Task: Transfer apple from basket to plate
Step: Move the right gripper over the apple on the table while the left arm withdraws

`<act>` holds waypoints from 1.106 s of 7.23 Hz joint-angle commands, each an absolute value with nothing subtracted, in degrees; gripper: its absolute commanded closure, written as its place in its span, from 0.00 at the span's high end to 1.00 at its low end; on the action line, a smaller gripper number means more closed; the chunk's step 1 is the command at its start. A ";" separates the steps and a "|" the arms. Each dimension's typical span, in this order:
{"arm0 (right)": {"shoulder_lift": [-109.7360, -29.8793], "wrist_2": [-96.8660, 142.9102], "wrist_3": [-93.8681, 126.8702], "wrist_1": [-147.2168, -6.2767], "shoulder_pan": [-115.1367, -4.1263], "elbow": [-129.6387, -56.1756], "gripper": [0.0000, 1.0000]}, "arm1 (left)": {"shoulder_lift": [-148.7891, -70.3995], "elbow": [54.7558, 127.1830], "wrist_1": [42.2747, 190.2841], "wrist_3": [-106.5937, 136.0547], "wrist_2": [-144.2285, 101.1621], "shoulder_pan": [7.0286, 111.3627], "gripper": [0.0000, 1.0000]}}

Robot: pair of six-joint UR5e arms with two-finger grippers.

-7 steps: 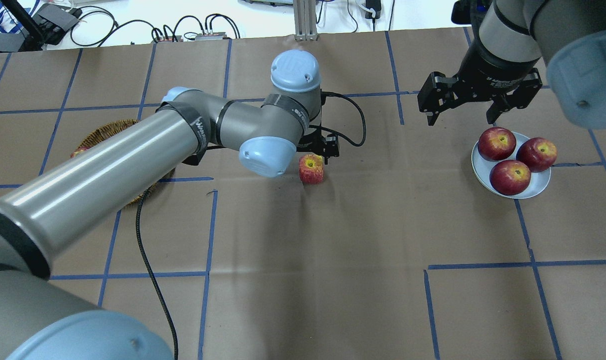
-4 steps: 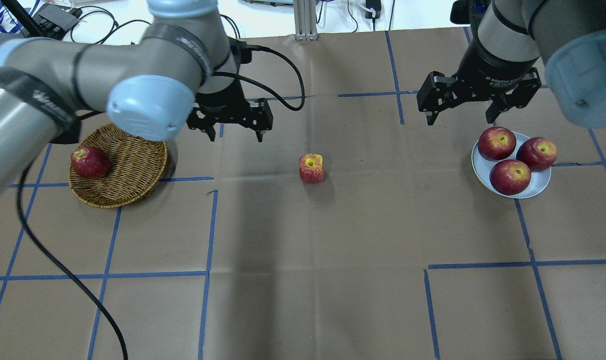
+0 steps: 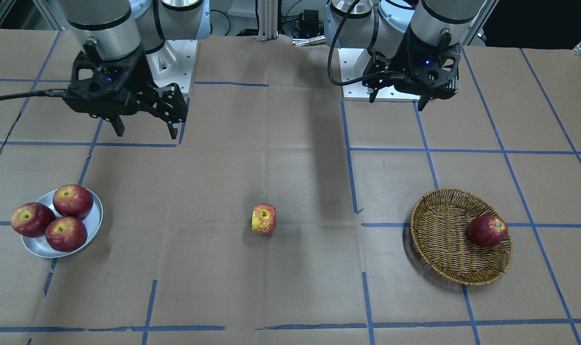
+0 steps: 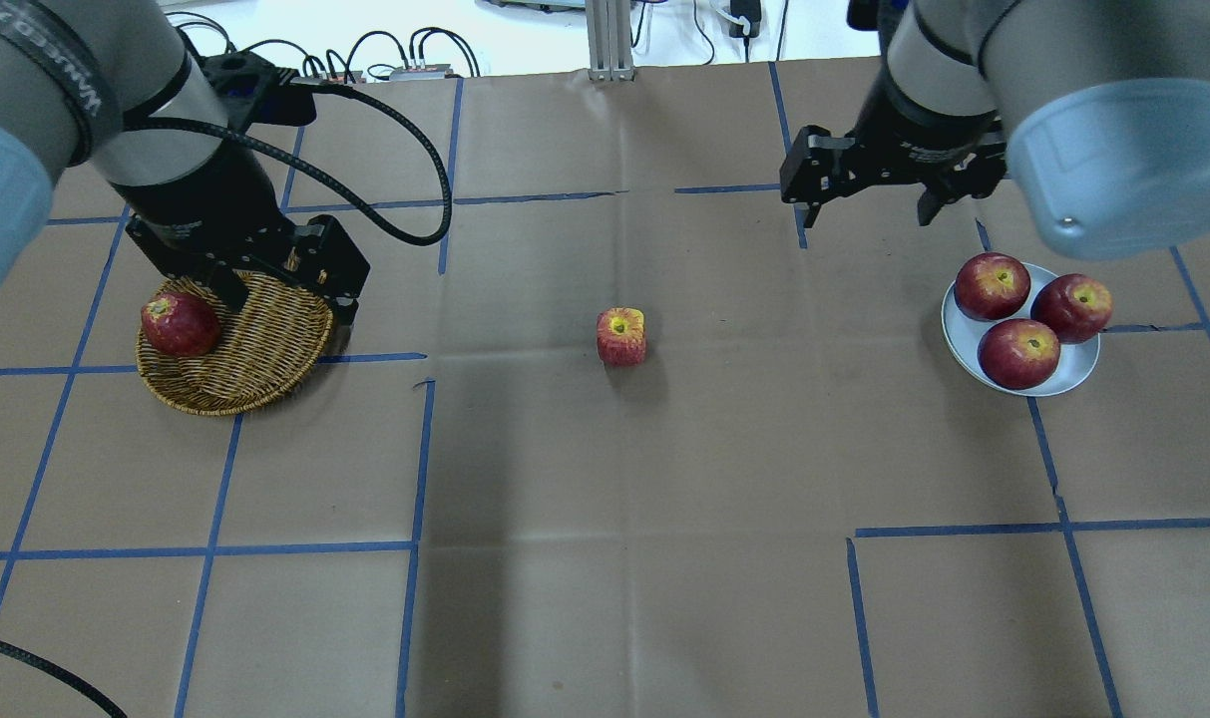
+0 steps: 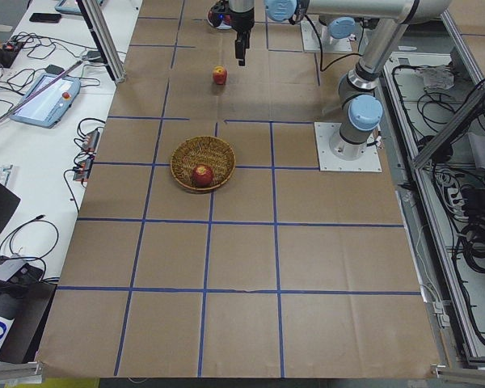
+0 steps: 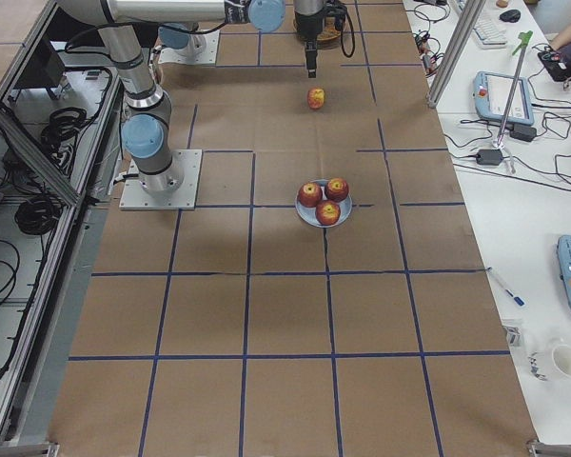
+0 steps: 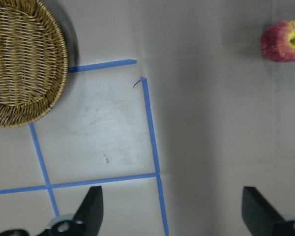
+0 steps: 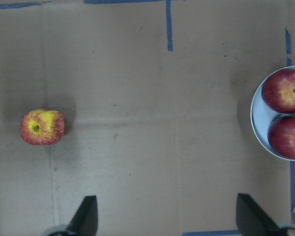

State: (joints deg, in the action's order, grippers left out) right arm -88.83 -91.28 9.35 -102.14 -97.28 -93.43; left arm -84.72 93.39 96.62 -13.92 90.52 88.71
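Nearest the operators' side, three things sit in a row across the counter (image 3: 290,287). The plate (image 3: 95,221) is at the robot's right and already carries three dark red apples (image 3: 73,201), crowded together, so little bare metal is left. The basket (image 3: 438,235) is at the robot's left with one evenly dark apple (image 3: 487,231) against its rim. Between them, well apart from both, the apple (image 3: 264,218) stands alone on the brown paper. It is upright with its stem hollow up and its yellow patch turned toward the plate side, out of the basket but not yet on the plate.

It looks firm and rather blocky, with flattish flanks and smooth, probably slippery skin; I judge it light and rigid enough to take a firm squeeze. The best hold is likely from above across the middle of two opposite flanks — not near the rounded shoulders, where pads could slide off.

Farther back, toward the robot's base, both arms hang above the counter. The right pincer (image 3: 146,133) is spread wide and holds nothing — the left pincer (image 3: 396,99), beyond the basket, is likewise wide and empty.
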 commanded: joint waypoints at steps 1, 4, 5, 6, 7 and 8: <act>-82.47 -91.50 19.20 -108.60 -105.35 -93.43 1.00 | -83.50 95.09 96.51 -20.82 90.27 87.28 0.99; -70.35 -95.25 27.59 -120.89 -113.19 -93.69 1.00 | -83.85 95.45 96.24 -20.13 90.26 87.19 0.99; -67.01 -96.23 28.47 -124.59 -114.25 -94.13 1.00 | -83.85 95.54 96.33 -20.13 90.35 87.10 0.99; -64.71 -96.07 28.74 -126.11 -114.34 -94.30 1.00 | -83.93 95.89 96.24 -19.95 90.26 87.10 0.99; -63.12 -95.98 29.09 -127.60 -114.43 -94.31 1.00 | -83.76 96.67 96.24 -18.30 90.26 87.10 0.99; -60.93 -95.98 29.96 -129.44 -114.87 -94.31 1.00 | -83.76 96.77 96.24 -17.41 90.26 87.10 0.99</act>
State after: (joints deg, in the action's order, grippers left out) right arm -63.59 -95.95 29.08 -127.16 -114.41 -94.26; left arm -83.81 96.40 96.25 -18.65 90.27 87.11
